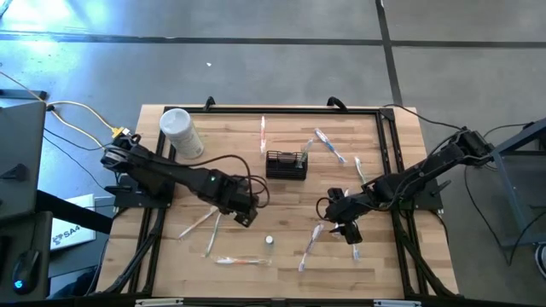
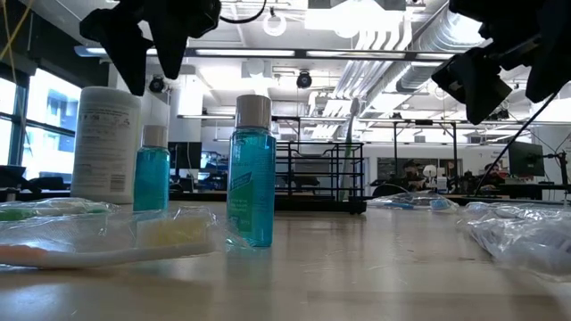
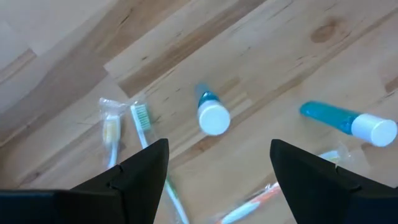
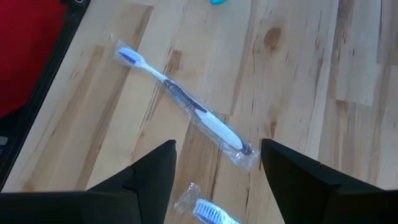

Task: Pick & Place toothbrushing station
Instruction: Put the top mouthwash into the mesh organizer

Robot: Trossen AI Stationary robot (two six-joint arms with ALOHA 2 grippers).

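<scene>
The black wire-mesh caddy [image 1: 286, 165] stands on the wooden table [image 1: 281, 281] at its middle far part, with a toothbrush upright in it; it also shows far back in the low view [image 2: 312, 174]. My left gripper [image 1: 246, 215] hovers open and empty to the near left of the caddy. In the left wrist view [image 3: 217, 149] it is above a small blue bottle with a white cap [image 3: 213, 116] and a wrapped toothbrush [image 3: 142, 121]. My right gripper [image 1: 350, 230] hovers open and empty to the near right of the caddy, above a wrapped blue-and-white toothbrush [image 4: 193, 109].
A white cylindrical container [image 1: 181, 132] stands at the far left. Wrapped toothbrushes lie scattered: far of the caddy [image 1: 263, 132], to its far right [image 1: 328, 145], near the front [image 1: 239, 260]. A second blue bottle [image 3: 348, 121] stands upright. A black frame [image 1: 388, 153] borders the table.
</scene>
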